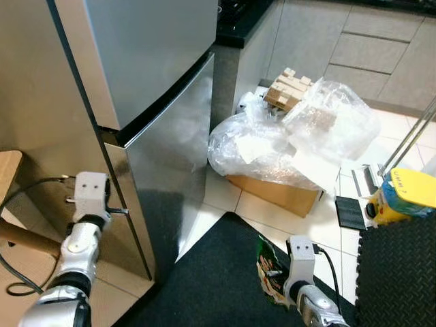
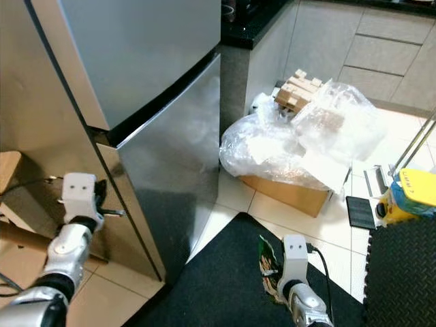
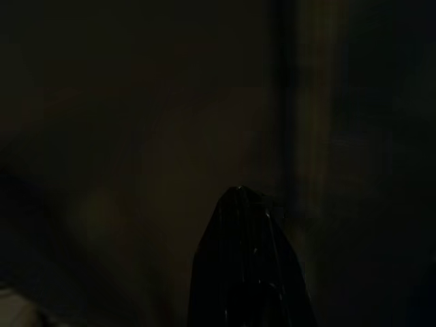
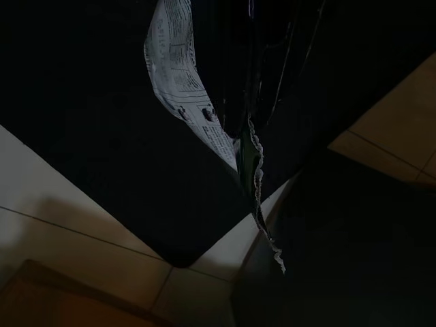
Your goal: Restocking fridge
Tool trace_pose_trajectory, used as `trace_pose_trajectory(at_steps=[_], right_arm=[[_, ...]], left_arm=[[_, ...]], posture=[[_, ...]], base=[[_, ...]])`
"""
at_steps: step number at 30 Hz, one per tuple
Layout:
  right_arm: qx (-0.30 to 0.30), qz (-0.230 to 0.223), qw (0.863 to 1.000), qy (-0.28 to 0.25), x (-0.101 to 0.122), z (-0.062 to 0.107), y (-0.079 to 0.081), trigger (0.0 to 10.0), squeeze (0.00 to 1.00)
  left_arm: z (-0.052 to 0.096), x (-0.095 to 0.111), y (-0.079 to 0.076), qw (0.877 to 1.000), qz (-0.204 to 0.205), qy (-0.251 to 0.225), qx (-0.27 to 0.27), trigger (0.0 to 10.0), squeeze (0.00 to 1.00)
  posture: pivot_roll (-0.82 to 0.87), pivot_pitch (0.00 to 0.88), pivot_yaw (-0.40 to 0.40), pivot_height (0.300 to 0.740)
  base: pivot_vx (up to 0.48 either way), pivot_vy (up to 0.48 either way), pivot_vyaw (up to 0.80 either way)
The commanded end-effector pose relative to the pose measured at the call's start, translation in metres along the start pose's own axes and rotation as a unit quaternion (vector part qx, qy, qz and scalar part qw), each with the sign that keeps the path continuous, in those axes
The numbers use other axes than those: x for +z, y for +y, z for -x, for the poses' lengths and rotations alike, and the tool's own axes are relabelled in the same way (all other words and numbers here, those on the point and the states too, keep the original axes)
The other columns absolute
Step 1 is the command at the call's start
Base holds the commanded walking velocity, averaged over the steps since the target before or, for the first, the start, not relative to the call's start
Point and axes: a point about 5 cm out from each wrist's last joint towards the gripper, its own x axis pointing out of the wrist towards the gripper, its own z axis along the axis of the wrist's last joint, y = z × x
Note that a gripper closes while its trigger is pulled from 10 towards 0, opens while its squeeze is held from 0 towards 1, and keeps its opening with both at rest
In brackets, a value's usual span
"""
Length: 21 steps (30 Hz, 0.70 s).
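A tall stainless-steel fridge (image 1: 150, 75) with two closed doors, the upper one stacked over the lower, stands to the robot's left and ahead. The left gripper (image 1: 117, 210) is raised beside the lower door, its thin black fingers reaching toward that door's near vertical edge; whether they touch it, or how wide they stand, I cannot tell, and the left wrist view is nearly black apart from one dark finger (image 3: 248, 272). Behind that arm lie a pale wooden board (image 1: 9, 170) and a loose black cable (image 1: 20, 194).

The right gripper (image 2: 271, 274) hangs low over a black rubber floor mat (image 1: 204, 272) and is clamped on a crumpled green-and-white printed foil packet (image 1: 271, 270), which is held upright by its upper part. In the right wrist view the packet (image 4: 204, 116) dangles between the dark fingers, its torn serrated edge trailing down above the mat's rounded corner and the beige tiled floor (image 4: 75, 197).

Further ahead, on the floor by the fridge's far corner, a brown cardboard box (image 1: 276, 192) is heaped with clear crinkled plastic wrapping (image 1: 293, 136) and topped by a stack of small wooden blocks (image 1: 287, 88). To the right sits a yellow-and-blue device (image 1: 402, 197), with grey cabinet fronts (image 1: 368, 48) behind
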Motion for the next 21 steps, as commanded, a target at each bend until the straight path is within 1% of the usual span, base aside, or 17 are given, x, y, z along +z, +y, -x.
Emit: trace_pose_trajectory(at_steps=[1, 2, 3, 4, 7, 8, 9, 11, 12, 13, 15, 21], right_arm=[[0.003, -0.002, 1.0, -0.018, 0.006, -0.001, -0.001, 10.0, 0.0], [0.003, -0.002, 1.0, -0.018, 0.006, -0.001, -0.001, 10.0, 0.0], [0.009, 0.001, 1.0, -0.025, 0.009, -0.002, 0.001, 10.0, 0.0], [0.012, 0.0, 1.0, -0.029, 0.01, -0.002, 0.001, 10.0, 0.0], [0.014, -0.001, 0.999, -0.032, 0.012, -0.003, 0.002, 10.0, 0.0], [0.019, 0.002, 0.999, -0.037, 0.014, -0.003, 0.002, 10.0, 0.0], [0.019, 0.002, 0.999, -0.037, 0.014, -0.003, 0.002, 10.0, 0.0], [0.024, 0.006, 0.999, -0.04, 0.016, -0.004, 0.003, 10.0, 0.0], [0.024, 0.006, 0.999, -0.04, 0.016, -0.004, 0.003, 10.0, 0.0], [0.024, 0.007, 0.999, -0.042, 0.017, -0.004, 0.003, 10.0, 0.0], [0.023, 0.007, 0.999, -0.044, 0.018, -0.004, 0.002, 10.0, 0.0], [0.019, 0.009, 0.999, -0.048, 0.019, -0.002, -0.002, 10.0, 0.0]], left_arm=[[0.0, -0.003, 0.007, 1.0, -0.001, 0.016, 0.009, 5.6, 0.0], [0.0, -0.003, 0.007, 1.0, -0.001, 0.016, 0.009, 5.6, 0.0], [-0.001, 0.0, 0.01, 1.0, 0.013, 0.012, 0.02, 8.7, 0.0], [-0.002, 0.001, 0.012, 0.999, 0.024, 0.009, 0.026, 10.0, 0.0], [-0.003, 0.003, 0.013, 0.999, 0.031, 0.007, 0.03, 10.0, 0.0], [-0.005, 0.005, 0.012, 0.998, 0.053, 0.001, 0.026, 10.0, 0.0], [-0.005, 0.005, 0.012, 0.998, 0.053, 0.001, 0.026, 10.0, 0.0], [-0.008, 0.009, 0.005, 0.997, 0.07, -0.009, -0.016, 10.0, 0.0], [-0.008, 0.009, 0.005, 0.997, 0.07, -0.009, -0.016, 10.0, 0.0], [-0.008, 0.01, 0.002, 0.996, 0.075, -0.011, -0.038, 10.0, 0.0], [-0.009, 0.011, 0.001, 0.996, 0.071, -0.011, -0.061, 10.0, 0.0], [-0.011, 0.015, 0.007, 0.995, 0.065, -0.01, -0.072, 10.0, 0.0]], posture=[[-0.09, 0.114, -0.043, 0.74], [-0.09, 0.114, -0.043, 0.74], [-0.09, 0.121, -0.044, 0.74], [-0.09, 0.132, -0.046, 0.74], [-0.09, 0.14, -0.047, 0.74], [-0.09, 0.147, -0.05, 0.74], [-0.09, 0.147, -0.05, 0.74], [-0.1, 0.154, -0.05, 0.74], [-0.1, 0.154, -0.05, 0.74], [-0.1, 0.16, -0.05, 0.74], [-0.1, 0.161, -0.051, 0.74], [-0.12, 0.164, -0.05, 0.74]], base=[[0.0, 0.0, 0.0], [0.0, 0.0, 0.0], [0.0, 0.0, 0.0], [0.0, 0.0, 0.0], [0.0, 0.0, 0.0], [0.0, 0.0, 0.0], [0.0, 0.0, 0.0], [0.0, 0.0, 0.0], [0.0, 0.0, 0.0], [0.0, 0.0, 0.0], [0.0, 0.0, 0.0], [0.0, 0.0, 0.0]])
